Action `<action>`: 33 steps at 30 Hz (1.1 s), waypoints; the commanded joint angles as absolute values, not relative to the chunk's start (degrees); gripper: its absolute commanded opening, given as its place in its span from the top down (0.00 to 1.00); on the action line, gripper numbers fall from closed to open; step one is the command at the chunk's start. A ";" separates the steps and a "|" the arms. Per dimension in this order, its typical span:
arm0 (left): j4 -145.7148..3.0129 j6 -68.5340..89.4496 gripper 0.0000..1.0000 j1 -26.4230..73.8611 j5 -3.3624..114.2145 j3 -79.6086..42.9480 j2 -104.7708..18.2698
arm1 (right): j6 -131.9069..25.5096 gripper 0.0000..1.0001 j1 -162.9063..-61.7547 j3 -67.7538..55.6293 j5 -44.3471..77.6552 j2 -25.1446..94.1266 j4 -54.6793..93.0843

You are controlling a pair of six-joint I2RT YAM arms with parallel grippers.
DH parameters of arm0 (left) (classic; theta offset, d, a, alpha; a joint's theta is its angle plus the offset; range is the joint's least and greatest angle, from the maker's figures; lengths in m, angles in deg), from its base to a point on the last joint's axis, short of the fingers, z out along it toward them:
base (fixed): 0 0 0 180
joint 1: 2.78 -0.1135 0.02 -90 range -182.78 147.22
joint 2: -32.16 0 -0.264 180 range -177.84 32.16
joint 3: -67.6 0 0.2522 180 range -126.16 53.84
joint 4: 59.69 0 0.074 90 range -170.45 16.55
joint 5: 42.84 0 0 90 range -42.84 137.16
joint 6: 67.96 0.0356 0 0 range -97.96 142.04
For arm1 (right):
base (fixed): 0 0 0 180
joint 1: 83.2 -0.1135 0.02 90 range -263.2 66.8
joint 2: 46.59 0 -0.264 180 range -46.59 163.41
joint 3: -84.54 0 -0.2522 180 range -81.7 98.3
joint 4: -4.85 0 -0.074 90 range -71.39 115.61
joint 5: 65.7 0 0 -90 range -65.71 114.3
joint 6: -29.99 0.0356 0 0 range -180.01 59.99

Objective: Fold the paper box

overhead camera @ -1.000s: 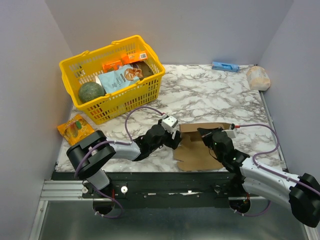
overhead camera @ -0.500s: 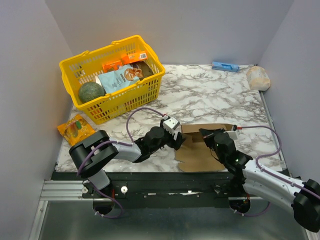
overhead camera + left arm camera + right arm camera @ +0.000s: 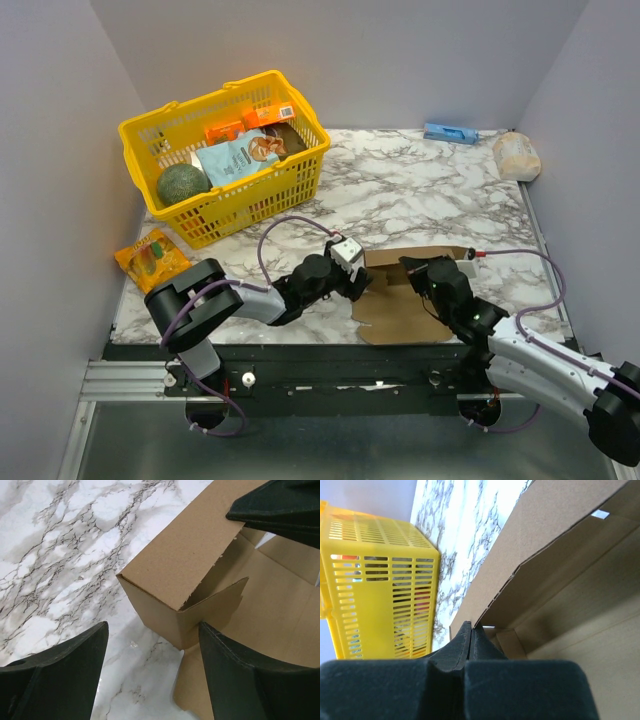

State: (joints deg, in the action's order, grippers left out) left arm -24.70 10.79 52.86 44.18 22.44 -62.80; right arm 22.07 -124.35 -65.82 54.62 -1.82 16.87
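Observation:
The paper box (image 3: 405, 300) is brown cardboard, partly folded, lying near the table's front edge with its far wall raised. In the left wrist view its raised left corner (image 3: 170, 580) stands just ahead of my left gripper (image 3: 152, 675). That gripper is open, with one finger over the marble and the other over the box's flat panel. In the top view the left gripper (image 3: 362, 283) is at the box's left edge. My right gripper (image 3: 471, 630) is shut on the top edge of the box's raised wall (image 3: 555, 535). It sits over the box's far middle (image 3: 412, 268).
A yellow basket (image 3: 225, 150) holding packets and a green ball stands at the back left and shows in the right wrist view (image 3: 380, 580). An orange packet (image 3: 152, 257) lies at the left edge. A small blue box (image 3: 450, 132) and a pale bag (image 3: 516, 155) lie at the back right.
The left gripper has crept to the right, up to the box's left corner. The box and the right gripper on it have shifted slightly toward the near edge.

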 commanded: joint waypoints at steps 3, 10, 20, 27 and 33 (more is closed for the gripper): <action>-25.38 14.39 0.21 53.73 41.19 20.97 -64.52 | 21.55 0.99 -124.42 -63.33 54.71 -1.94 25.20; -25.99 13.95 0.23 54.08 37.50 20.00 -65.75 | 22.51 0.99 -124.42 -63.33 53.65 -2.29 25.99; -27.40 14.04 0.30 55.75 32.94 19.74 -67.16 | 23.92 0.99 -124.42 -66.57 51.37 -5.45 28.10; -28.02 14.30 0.33 57.42 28.80 19.91 -67.78 | 23.74 0.99 -124.42 -67.98 51.28 -9.23 30.82; -25.56 14.65 0.33 58.21 29.32 19.65 -68.83 | 24.89 0.99 -124.42 -69.65 50.93 -9.68 31.97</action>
